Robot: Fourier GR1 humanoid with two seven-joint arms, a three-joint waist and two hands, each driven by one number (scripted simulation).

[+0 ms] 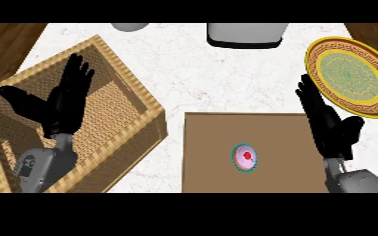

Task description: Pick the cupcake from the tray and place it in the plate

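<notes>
A small cupcake with pink icing, a red top and a teal wrapper stands on the flat brown tray at the lower middle. A round plate with a gold patterned rim and green centre lies at the right edge of the counter. My right hand is open with fingers straight, hovering at the tray's right edge, between the cupcake and the plate and touching neither. My left hand is open, fingers up, over the wicker basket at the left.
A large wicker basket fills the left side of the white marble counter. A white-grey appliance stands at the back centre, and a grey rounded object shows at the back left. Dark wood shows at both far corners.
</notes>
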